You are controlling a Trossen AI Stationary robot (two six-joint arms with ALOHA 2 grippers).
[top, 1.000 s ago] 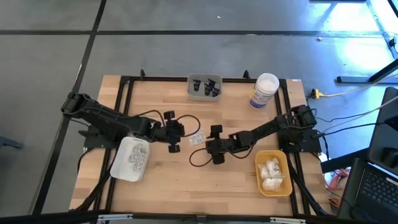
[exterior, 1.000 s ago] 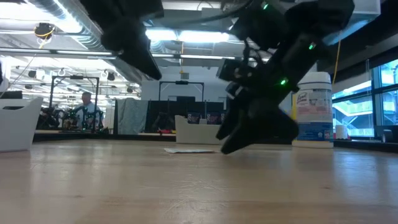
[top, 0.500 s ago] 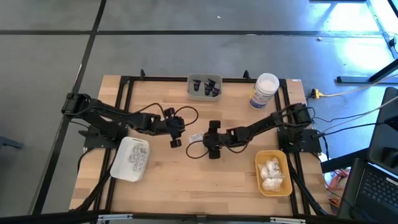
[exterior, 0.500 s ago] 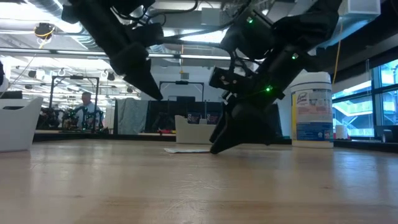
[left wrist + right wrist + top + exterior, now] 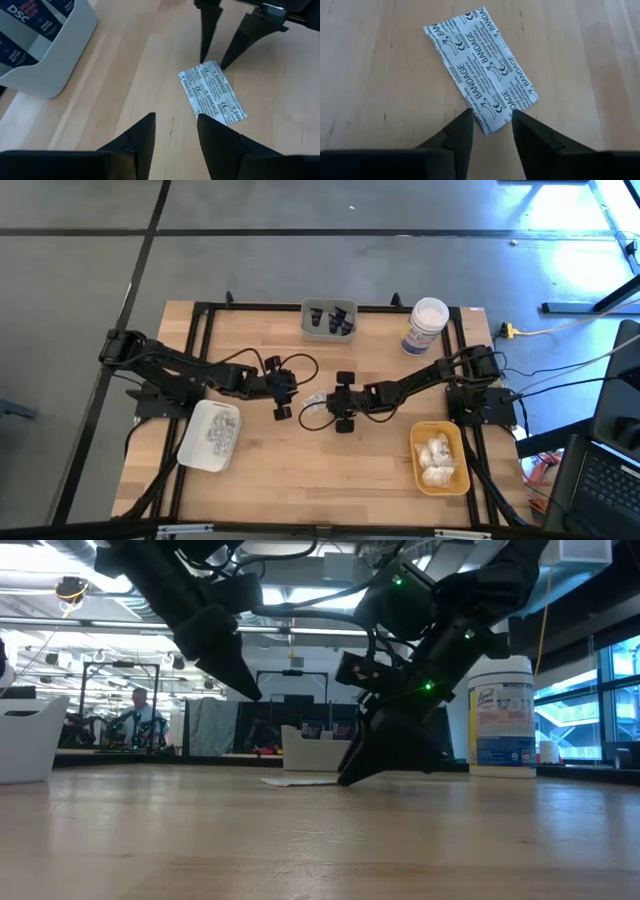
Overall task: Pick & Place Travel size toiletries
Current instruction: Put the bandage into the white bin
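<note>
The bandage packet (image 5: 481, 67) lies flat mid-tabletop; the right gripper (image 5: 490, 125) straddles its near end, fingers part-open, nothing held. Press low before pinching so the thin edge doesn't slip

A robotics lab or workshop hall is shown. A wooden worktable (image 5: 300, 460) with a black metal frame (image 5: 205, 310) is placed on a grey concrete floor (image 5: 300, 260). In the low view, far beyond the jaws, exposed ceiling ducts (image 5: 60, 610), strip lights (image 5: 290, 600), further workbenches (image 5: 110, 745) with equipment and a seated person (image 5: 137, 715) are seen. Large windows (image 5: 610, 690) are seen at the side.
</note>
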